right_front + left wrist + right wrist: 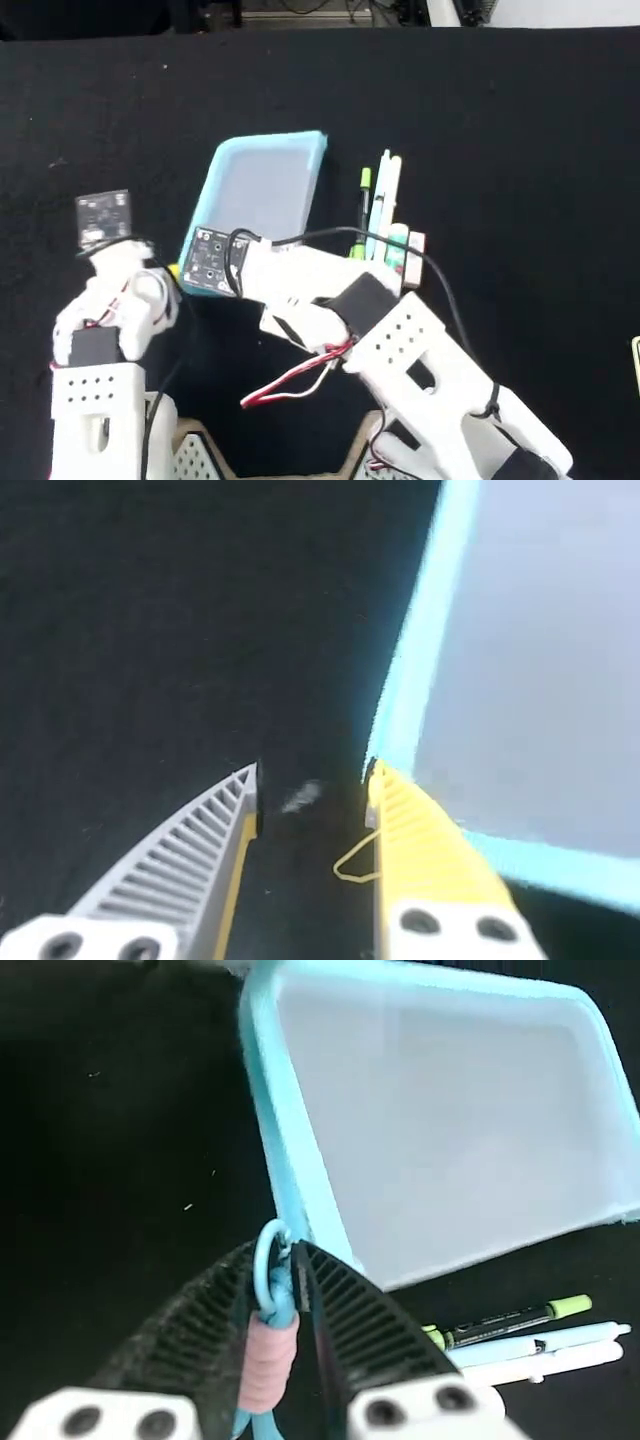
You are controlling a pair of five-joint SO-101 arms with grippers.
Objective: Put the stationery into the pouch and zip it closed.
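Right fingers (360,1310) pinch zip pull (270,1260) (blue ring); left fingers (420,860) parted, empty, at pouch (540,660) corner; pens (520,1337) beside pouch.

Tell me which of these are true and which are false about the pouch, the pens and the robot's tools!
1. The pens lie on the table beside the pouch, not inside it. True.
2. The right tool is wide open and holds nothing. False: it is shut on the zipper pull at the pouch's corner.
3. The left tool is open, with nothing between its fingers. True.
4. The pouch is red. False: it is light blue.
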